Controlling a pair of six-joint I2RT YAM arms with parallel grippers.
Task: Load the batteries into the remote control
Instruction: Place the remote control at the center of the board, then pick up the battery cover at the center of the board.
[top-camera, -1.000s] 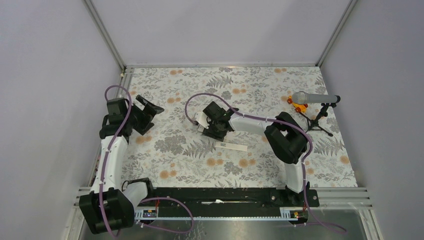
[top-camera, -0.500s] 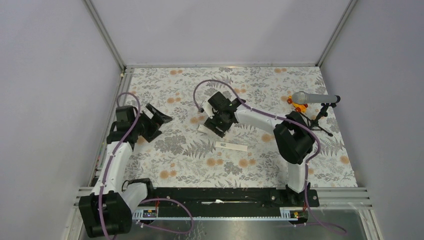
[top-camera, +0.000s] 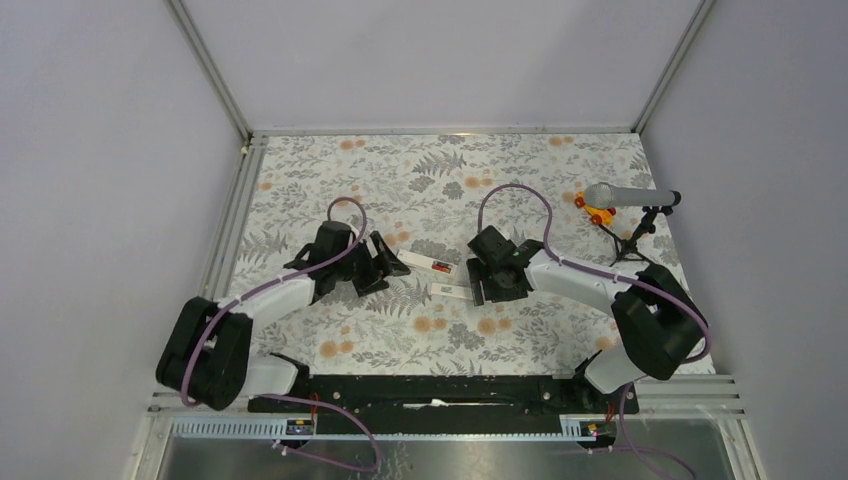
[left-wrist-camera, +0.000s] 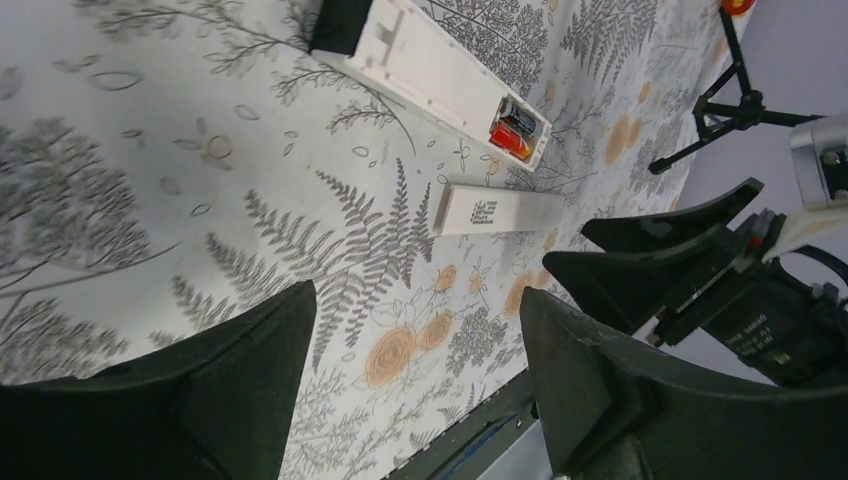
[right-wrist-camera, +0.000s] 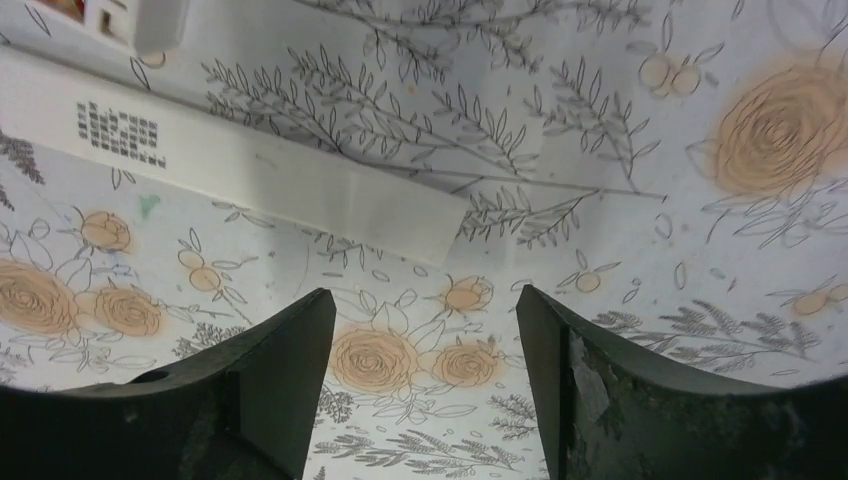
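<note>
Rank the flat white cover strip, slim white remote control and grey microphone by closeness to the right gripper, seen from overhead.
1. Flat white cover strip, beside the right gripper.
2. Slim white remote control, farther left.
3. Grey microphone, back right.

Lab enclosure: plain walls (top-camera: 450, 60), aluminium rails (top-camera: 690, 392).

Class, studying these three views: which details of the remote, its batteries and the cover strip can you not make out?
Top view: batteries too small, just a red speck in the remote control.
Left wrist view: top edge cuts off the remote's dark end.
Right wrist view: remote cropped at top-left corner; cover strip print blurred.
</note>
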